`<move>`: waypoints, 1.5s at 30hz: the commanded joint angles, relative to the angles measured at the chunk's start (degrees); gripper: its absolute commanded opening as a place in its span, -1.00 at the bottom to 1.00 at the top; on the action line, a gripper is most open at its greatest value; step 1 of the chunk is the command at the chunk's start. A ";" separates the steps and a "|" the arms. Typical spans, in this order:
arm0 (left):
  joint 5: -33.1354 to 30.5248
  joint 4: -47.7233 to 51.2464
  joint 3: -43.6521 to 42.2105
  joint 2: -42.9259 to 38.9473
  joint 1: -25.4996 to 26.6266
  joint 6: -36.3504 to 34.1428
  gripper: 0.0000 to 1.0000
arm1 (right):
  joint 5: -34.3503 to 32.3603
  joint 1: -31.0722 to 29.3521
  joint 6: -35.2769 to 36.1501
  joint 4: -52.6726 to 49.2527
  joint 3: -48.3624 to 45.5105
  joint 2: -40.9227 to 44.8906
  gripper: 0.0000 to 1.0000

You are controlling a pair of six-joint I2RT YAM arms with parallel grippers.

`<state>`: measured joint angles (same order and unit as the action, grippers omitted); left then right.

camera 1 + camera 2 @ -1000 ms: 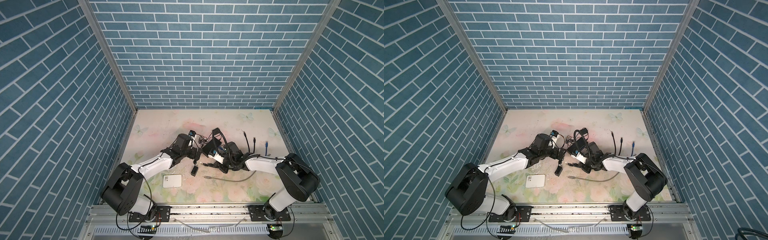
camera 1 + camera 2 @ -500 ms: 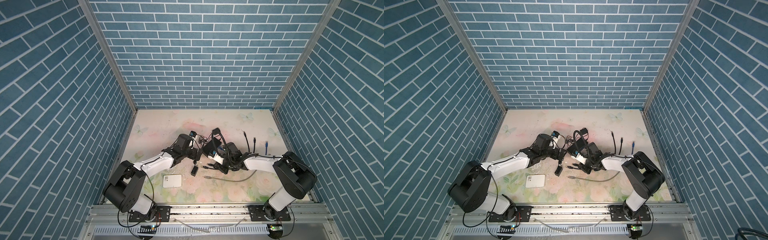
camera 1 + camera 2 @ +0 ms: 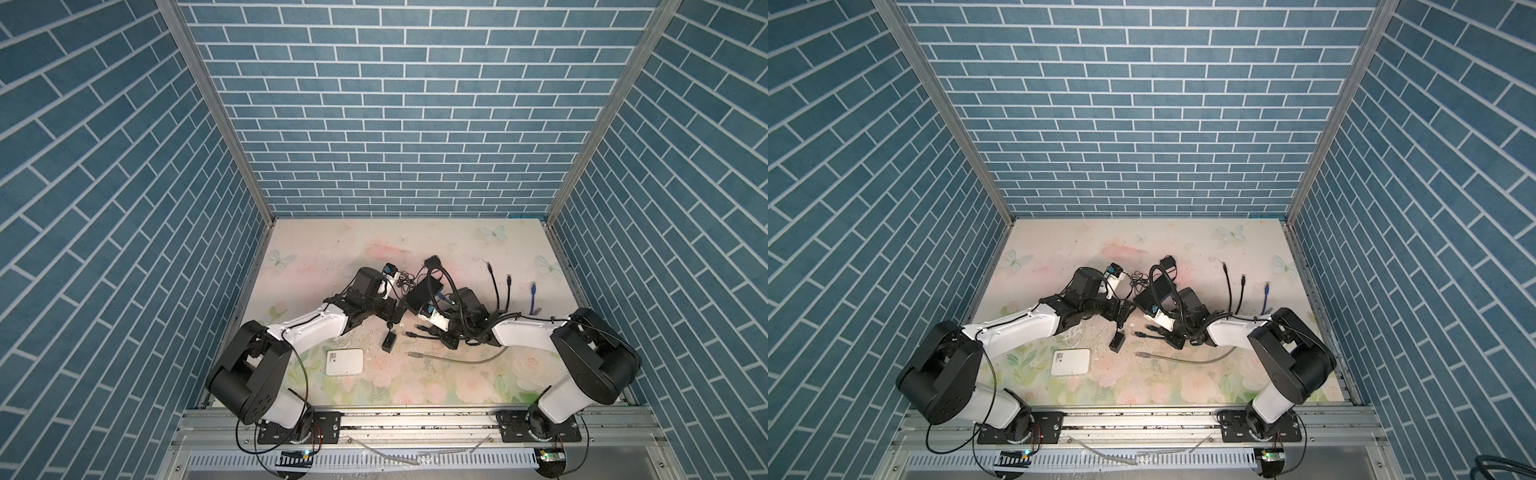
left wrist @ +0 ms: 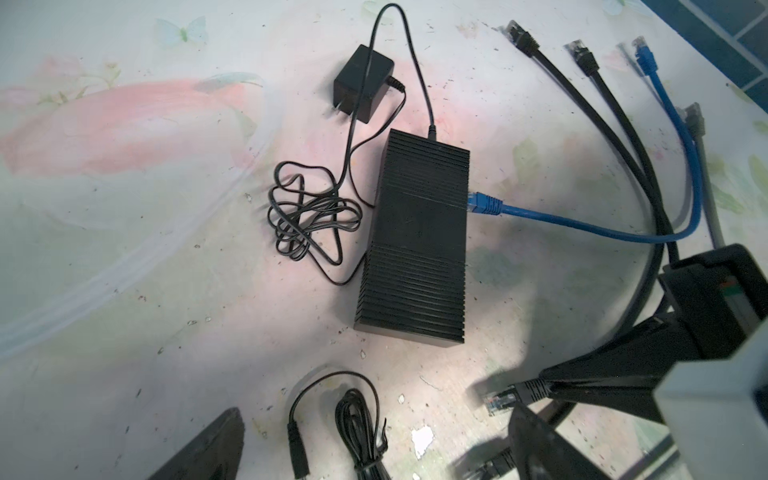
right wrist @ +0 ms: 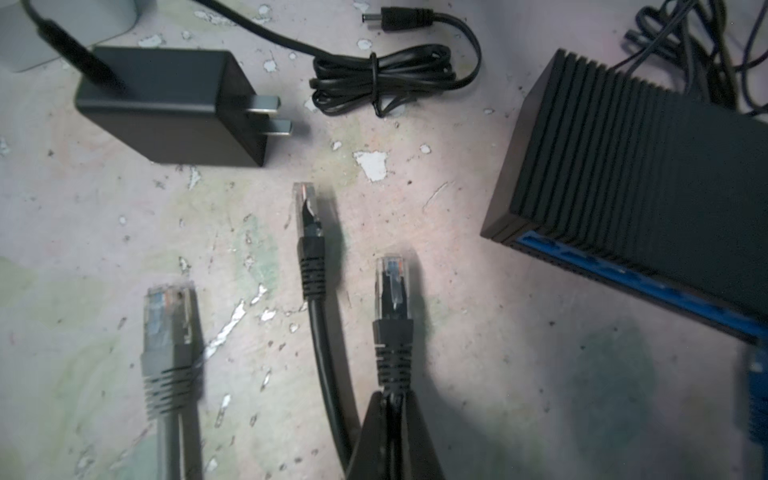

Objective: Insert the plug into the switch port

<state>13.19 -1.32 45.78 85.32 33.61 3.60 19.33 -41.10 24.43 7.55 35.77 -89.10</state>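
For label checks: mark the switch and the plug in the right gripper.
switch [image 4: 415, 232]: left wrist view, ribbed top face.
plug [image 5: 392, 286]: right wrist view, clear connector tip.

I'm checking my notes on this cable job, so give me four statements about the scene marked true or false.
1. The right pincer is shut on a black cable just behind its plug. True.
2. That plug already sits in the switch. False: it is clear of the switch.
3. A blue cable is plugged into the switch. True.
4. The left pincer grips a grey cable. False: it is open and holds nothing.
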 commanded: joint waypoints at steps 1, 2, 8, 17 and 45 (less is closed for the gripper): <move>3.08 1.76 1.95 -0.73 -0.27 -6.85 0.99 | -1.79 -0.14 5.68 4.03 -1.33 4.31 -1.00; 3.06 1.84 1.78 -1.32 -0.22 -8.42 0.99 | -1.92 -0.14 6.42 3.49 -1.40 4.98 -1.00; 9.46 -5.91 -5.04 -8.17 -0.21 -21.14 0.99 | -2.96 -0.15 9.07 3.23 -3.42 9.47 -1.00; 21.61 -0.95 -3.42 -9.05 -0.07 -31.27 0.90 | -3.45 -0.14 9.61 4.55 -5.03 13.65 -1.00; 15.91 1.41 5.49 5.57 6.73 -40.23 -0.17 | -1.32 -0.12 10.38 7.26 -7.03 18.57 -1.00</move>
<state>29.89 -2.00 49.89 89.34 39.53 -34.92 16.78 -41.10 33.41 12.64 29.50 -72.03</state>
